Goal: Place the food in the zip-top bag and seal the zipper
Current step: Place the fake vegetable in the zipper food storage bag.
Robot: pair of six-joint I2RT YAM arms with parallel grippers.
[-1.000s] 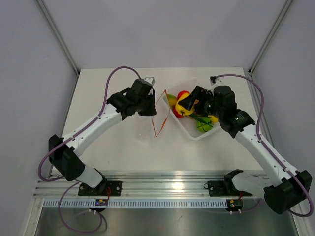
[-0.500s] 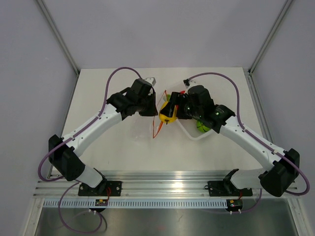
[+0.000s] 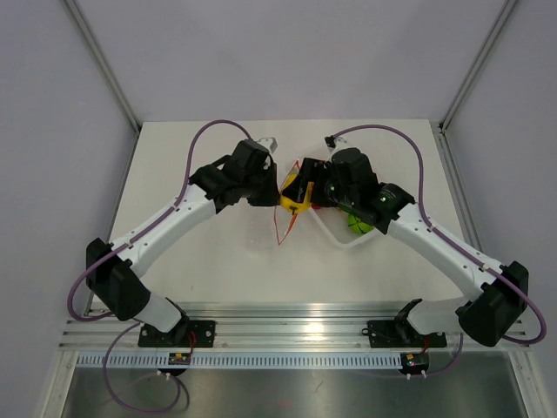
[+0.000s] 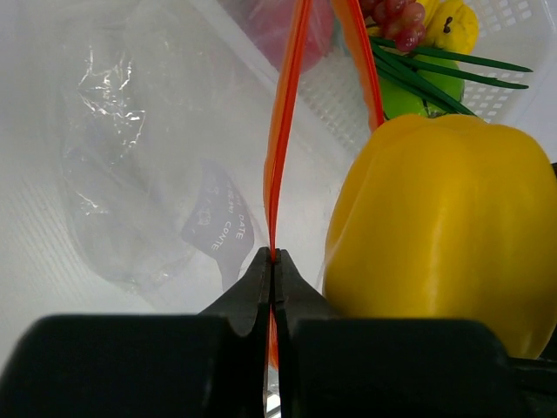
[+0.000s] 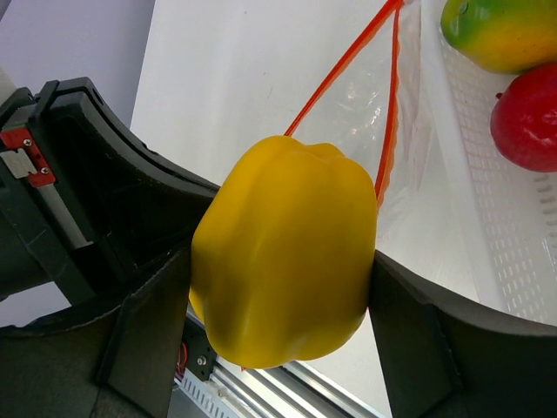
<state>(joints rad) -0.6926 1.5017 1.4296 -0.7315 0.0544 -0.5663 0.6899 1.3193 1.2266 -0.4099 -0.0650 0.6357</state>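
My left gripper (image 3: 268,193) is shut on one lip of the orange-red zipper (image 4: 283,131) and holds the mouth of the clear zip-top bag (image 4: 130,174) up and open. My right gripper (image 3: 303,193) holds the yellow pepper (image 5: 287,252), which hangs just right of the pinched strip (image 5: 387,131), at the bag's mouth. In the top view the pepper (image 3: 294,200) sits between the two grippers, above the bag (image 3: 261,228). The mango (image 5: 505,30), a red fruit (image 5: 526,117), green stalks (image 4: 435,65) and a green fruit (image 3: 359,223) lie in the white tray (image 5: 487,226).
The translucent white tray (image 3: 348,237) stands right of the bag, partly under the right arm. The left gripper's black body (image 5: 96,192) is close beside the pepper. Metal rails run along the table's near edge (image 3: 296,335).
My right gripper has carried the yellow pepper left, out of the tray and up to the bag's mouth. My left gripper has stayed shut on the zipper, almost still.
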